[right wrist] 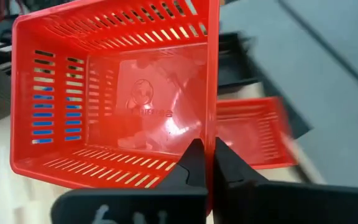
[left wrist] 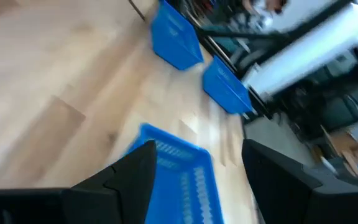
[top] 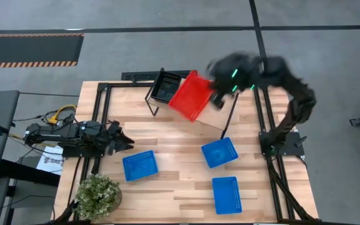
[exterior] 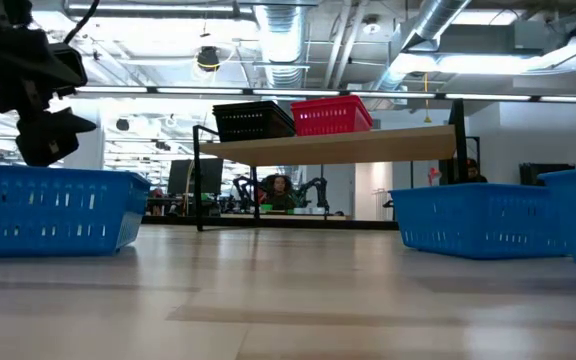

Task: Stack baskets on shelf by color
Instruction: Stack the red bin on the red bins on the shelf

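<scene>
Idling at table's left edge: left gripper (top: 129, 141), fingers part open, holding nothing, just beside a blue basket (top: 140, 165). Two more blue baskets (top: 219, 152) (top: 227, 194) on tabletop to the right. Black basket (top: 166, 87) on shelf (exterior: 338, 146). Over shelf: right gripper (right wrist: 209, 163) clamped on red basket (top: 191, 95) rim, basket tilted.

Just ahead of my right fingers (right wrist: 205, 163), which pinch its rim, the red basket (right wrist: 114, 93) carries a round moulded emblem with a line of lettering under it on its floor, but I cannot read it, and nothing else legible shows anywhere.
</scene>
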